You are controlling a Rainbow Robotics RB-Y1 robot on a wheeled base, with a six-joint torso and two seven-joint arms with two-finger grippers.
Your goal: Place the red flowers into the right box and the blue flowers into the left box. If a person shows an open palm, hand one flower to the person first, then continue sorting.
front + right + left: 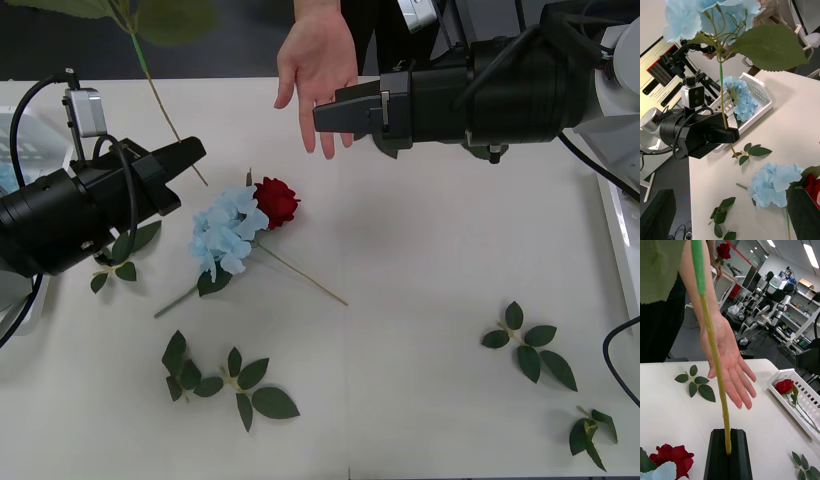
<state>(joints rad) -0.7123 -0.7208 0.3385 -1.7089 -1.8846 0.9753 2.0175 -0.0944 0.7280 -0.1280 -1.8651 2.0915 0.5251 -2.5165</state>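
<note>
Bright, even overhead light, faint soft shadows on the table (430, 250), near stem (700, 273) blurred

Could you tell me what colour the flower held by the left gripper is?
Pale sky blue. The flower held by the left gripper shows best in the right wrist view.

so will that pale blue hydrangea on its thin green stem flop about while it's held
Probably top-heavy: the pale blue hydrangea towers above the left gripper, which pinches its thin green stem low down. The stem looks fairly stiff, standing nearly straight, though it may sway.
</note>
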